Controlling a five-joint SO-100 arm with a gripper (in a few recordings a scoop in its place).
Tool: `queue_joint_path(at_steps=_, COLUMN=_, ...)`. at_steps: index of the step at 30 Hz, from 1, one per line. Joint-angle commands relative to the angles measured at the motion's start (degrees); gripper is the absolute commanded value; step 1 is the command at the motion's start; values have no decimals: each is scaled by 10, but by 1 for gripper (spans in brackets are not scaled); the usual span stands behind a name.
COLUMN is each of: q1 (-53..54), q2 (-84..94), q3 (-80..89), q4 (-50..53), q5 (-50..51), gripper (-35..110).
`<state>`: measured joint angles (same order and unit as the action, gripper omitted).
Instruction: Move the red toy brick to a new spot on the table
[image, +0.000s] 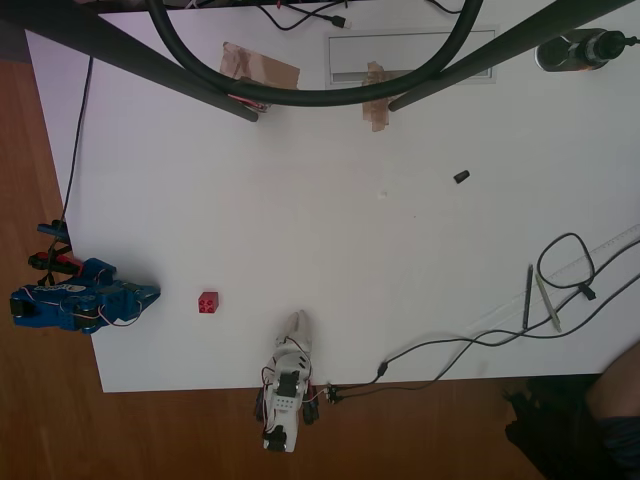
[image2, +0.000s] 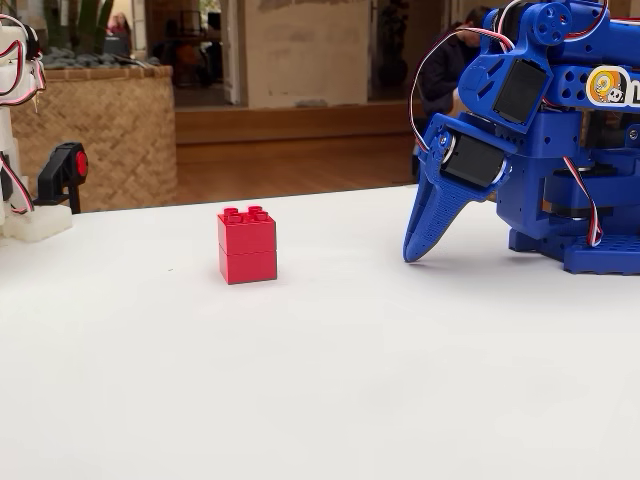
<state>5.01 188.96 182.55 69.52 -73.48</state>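
Observation:
The red toy brick (image: 208, 301) (image2: 247, 245) stands upright with its studs on top, on the white table (image: 350, 230) (image2: 300, 380) near the left front part in the overhead view. My blue arm sits folded at the table's left edge. Its gripper (image: 153, 293) (image2: 412, 252) points toward the brick, a short way left of it in the overhead view and to the brick's right in the fixed view. The fingers are together, holding nothing, and the tip rests on the tabletop, apart from the brick.
A small black piece (image: 461, 177) lies right of centre. Brown tape patches (image: 259, 68) sit under the dark stand legs and hose at the top. Loose black cables (image: 565, 268) and two pens (image: 527, 297) lie at the right. A person (image: 600, 425) is at the bottom right corner.

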Motion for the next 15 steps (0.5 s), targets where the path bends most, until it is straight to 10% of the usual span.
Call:
queue_joint_path(at_steps=1, q1=-4, q2=24, q3=20, q4=-2, q5=5, gripper=0)
queue_joint_path(at_steps=15, q1=-4, q2=24, q3=20, q4=-3, q5=11, gripper=0)
